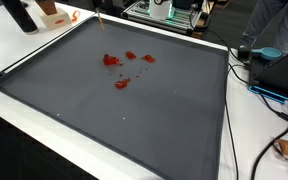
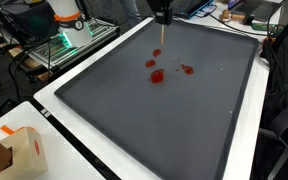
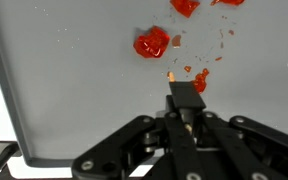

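Opposite overviews; wrist close behind tool (image 3: 184,97)

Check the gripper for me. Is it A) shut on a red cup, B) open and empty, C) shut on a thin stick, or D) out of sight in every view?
C: in the wrist view the gripper is closed on a thin stick, its tip near the red bits on the grey mat.

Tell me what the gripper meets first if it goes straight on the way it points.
Likely the gray mat, struck by the stick held in the gripper, just short of the small red bits; depth is unclear.
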Robot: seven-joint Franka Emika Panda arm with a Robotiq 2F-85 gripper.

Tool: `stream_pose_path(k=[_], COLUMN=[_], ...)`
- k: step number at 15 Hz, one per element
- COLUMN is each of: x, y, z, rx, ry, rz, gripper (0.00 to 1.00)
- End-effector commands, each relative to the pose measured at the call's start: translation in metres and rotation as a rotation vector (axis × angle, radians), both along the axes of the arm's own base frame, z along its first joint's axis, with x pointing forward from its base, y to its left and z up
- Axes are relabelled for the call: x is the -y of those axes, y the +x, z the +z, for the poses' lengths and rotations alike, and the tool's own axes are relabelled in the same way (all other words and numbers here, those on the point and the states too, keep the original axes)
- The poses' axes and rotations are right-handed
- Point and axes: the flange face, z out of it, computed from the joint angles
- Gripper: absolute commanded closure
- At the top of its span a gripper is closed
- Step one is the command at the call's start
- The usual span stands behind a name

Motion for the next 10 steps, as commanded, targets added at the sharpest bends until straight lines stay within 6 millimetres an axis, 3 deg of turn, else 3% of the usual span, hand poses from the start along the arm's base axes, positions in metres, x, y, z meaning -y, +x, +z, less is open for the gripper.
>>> stream_pose_path(k=[1, 8, 9, 10], x=[-0.0003, -0.0003, -0.0003, 0.001], y=[0.0003, 0.0004, 0.0004, 0.0014], z=[0.0009, 0.0008, 0.0007, -0.0035], rx=[0.0, 0.0, 0.0, -0.015], ry=[0.0, 0.0, 0.0, 0.033], rz=[0.0, 0.0, 0.0, 0.015], gripper=[0.87, 0.87, 0.97, 0.97])
